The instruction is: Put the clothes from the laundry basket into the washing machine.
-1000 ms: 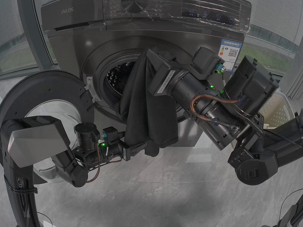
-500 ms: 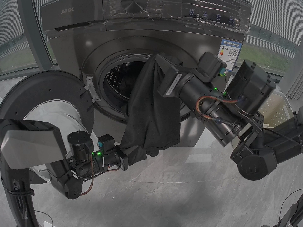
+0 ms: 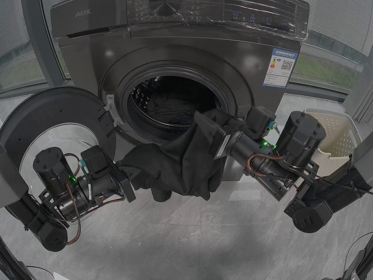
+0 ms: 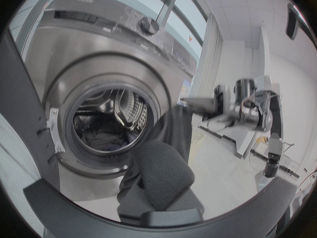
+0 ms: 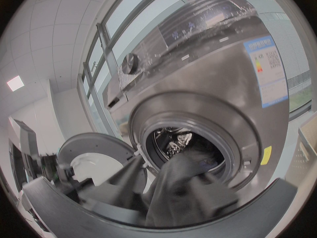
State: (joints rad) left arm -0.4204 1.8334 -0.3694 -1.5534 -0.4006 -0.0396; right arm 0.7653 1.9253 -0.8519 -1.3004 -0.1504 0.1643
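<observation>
A black garment (image 3: 178,164) hangs stretched between my two grippers, in front of and below the washing machine's (image 3: 175,55) open drum mouth (image 3: 175,102). My left gripper (image 3: 130,172) is shut on the garment's left end, low beside the open door (image 3: 54,113). At the mouth's lower right rim, my right gripper (image 3: 208,131) is open at its upper right part. Cloth partly covers the left fingers. The garment (image 4: 161,172) drapes over the left gripper, and the garment (image 5: 185,189) bunches before the right one. Dark clothes (image 3: 175,109) lie inside the drum.
The white perforated laundry basket (image 3: 338,137) stands on the floor to the right of the machine, behind my right arm. The round door swings out to the left. Bare grey floor (image 3: 186,238) lies in front.
The right arm has dropped, the left has risen, and both have drawn back from the drum mouth. The garment, which hung across the opening, now sags below it, and the left gripper has pulled its end out to the left.
</observation>
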